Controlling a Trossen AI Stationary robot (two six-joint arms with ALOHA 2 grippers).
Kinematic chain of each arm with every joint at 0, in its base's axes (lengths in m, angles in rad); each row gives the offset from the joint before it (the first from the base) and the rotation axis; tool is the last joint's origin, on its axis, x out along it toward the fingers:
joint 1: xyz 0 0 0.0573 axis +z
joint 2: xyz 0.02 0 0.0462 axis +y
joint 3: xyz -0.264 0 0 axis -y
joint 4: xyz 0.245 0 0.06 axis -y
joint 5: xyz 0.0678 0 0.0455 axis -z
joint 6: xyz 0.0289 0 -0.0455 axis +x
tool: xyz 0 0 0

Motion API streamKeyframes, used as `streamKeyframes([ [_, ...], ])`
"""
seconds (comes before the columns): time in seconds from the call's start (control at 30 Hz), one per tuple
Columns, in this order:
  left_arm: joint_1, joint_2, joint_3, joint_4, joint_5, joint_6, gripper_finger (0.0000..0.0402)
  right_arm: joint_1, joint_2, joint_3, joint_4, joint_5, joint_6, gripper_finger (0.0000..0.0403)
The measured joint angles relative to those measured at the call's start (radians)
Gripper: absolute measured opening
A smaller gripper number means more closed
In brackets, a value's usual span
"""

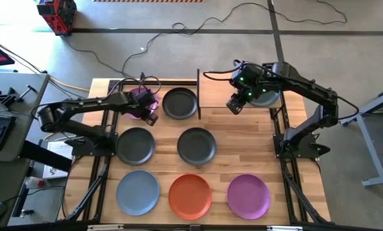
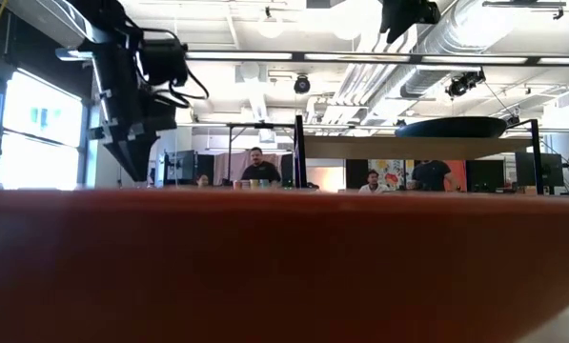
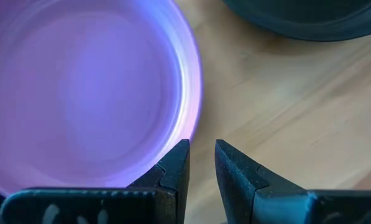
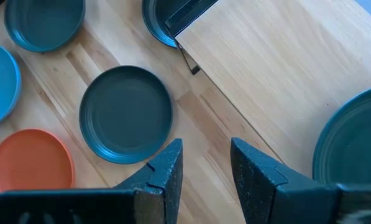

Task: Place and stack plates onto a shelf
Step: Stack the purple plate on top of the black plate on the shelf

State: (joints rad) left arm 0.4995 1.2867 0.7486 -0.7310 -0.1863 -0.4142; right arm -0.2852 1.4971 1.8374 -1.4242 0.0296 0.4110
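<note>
Two grippers hover with fingers narrowly parted, holding nothing: the left gripper (image 3: pixel 201 163) at a purple plate's (image 3: pixel 86 87) rim, the right gripper (image 4: pixel 205 163) above the shelf's (image 4: pixel 278 68) front edge. The low view shows a dark plate (image 2: pixel 451 127) on the shelf, beyond the orange plate (image 2: pixel 284 267)

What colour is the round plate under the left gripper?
Purple; the round purple plate fills the left wrist view, beside the left gripper.
</note>
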Motion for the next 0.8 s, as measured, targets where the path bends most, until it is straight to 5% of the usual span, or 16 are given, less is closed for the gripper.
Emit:
streamKeyframes([
  [0.8,0.0,0.22,0.0,0.083,-0.077,-0.001,0.0065,0.0,0.0,0.0,0.0,0.002,0.0,0.0114],
])
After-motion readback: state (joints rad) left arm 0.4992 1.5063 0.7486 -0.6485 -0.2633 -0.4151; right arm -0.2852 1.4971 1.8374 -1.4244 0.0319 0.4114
